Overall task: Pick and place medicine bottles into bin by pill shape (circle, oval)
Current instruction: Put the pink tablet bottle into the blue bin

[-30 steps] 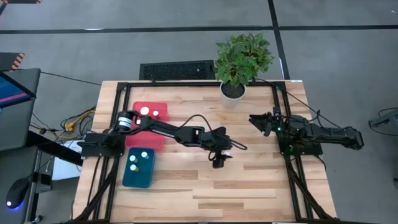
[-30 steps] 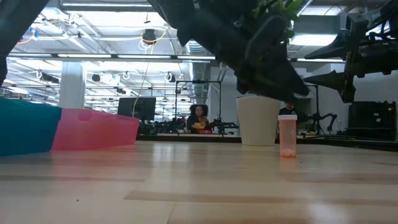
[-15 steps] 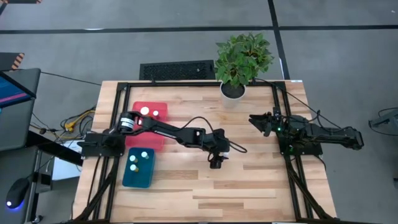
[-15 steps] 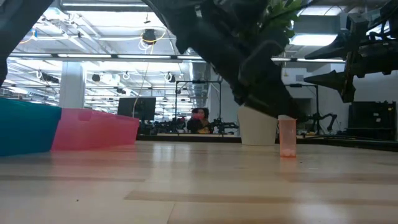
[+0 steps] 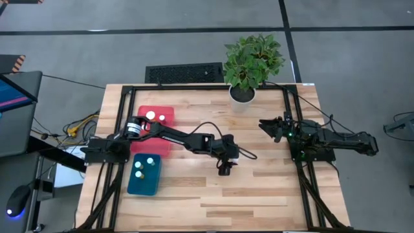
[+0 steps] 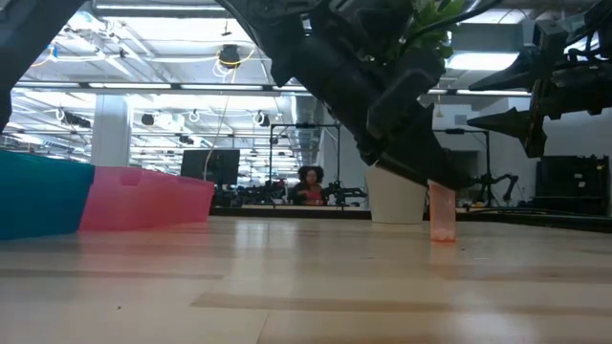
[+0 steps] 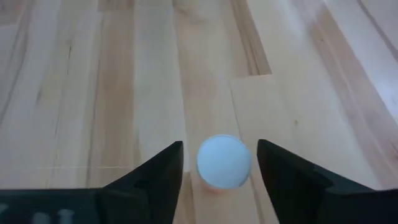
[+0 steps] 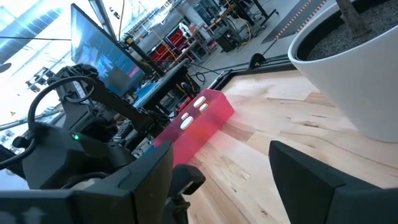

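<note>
One small bottle with a white cap (image 7: pixel 224 160) and a pale orange body (image 6: pixel 442 218) stands upright on its base on the wooden table. My left gripper (image 7: pixel 221 152) is open and points down over it, one finger on each side of the cap, with gaps showing on both sides. In the high view my left gripper (image 5: pixel 224 169) hides most of the bottle. In the low view its fingers (image 6: pixel 432 172) cover the cap. My right gripper (image 5: pixel 268 125) waits open and empty above the table's right side. Other bottles (image 5: pixel 150 115) sit in the trays.
A red tray (image 5: pixel 155 129) and a teal tray (image 5: pixel 143 176) stand at the table's left, each holding white-capped bottles. A potted plant (image 5: pixel 244 94) stands at the far edge. Bare wood lies in front of and to the right of my left gripper.
My left gripper has come down over the standing bottle, so that its fingers now hide the cap in the low view. The bottle has stayed in place.
</note>
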